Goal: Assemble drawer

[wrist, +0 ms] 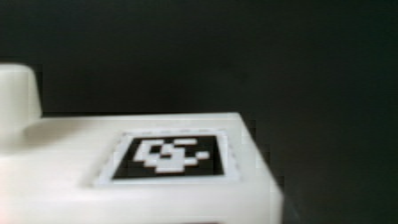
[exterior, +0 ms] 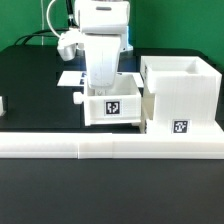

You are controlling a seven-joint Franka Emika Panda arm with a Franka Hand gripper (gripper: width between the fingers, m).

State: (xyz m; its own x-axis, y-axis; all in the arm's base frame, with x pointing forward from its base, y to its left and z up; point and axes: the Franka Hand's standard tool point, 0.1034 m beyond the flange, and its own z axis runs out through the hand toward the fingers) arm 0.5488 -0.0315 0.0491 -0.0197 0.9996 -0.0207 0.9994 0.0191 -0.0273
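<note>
A small white drawer tray (exterior: 112, 105) with a black-and-white tag on its front and a round knob (exterior: 80, 98) at its side sits against the large white cube-like shell (exterior: 182, 88). The shell stands at the exterior view's right, open at the top, with a tag low on its front. My gripper (exterior: 105, 88) reaches straight down onto the tray; its fingers are hidden by the hand and the tray wall. The blurred wrist view shows the tray's tagged face (wrist: 173, 158) very close, with a white rounded part (wrist: 15, 95) beside it. No fingertips show there.
A long low white rail (exterior: 60, 146) runs across the front, touching the shell. The marker board (exterior: 72, 77) lies behind the tray. Another white part (exterior: 3, 103) shows at the exterior view's left edge. The table is black.
</note>
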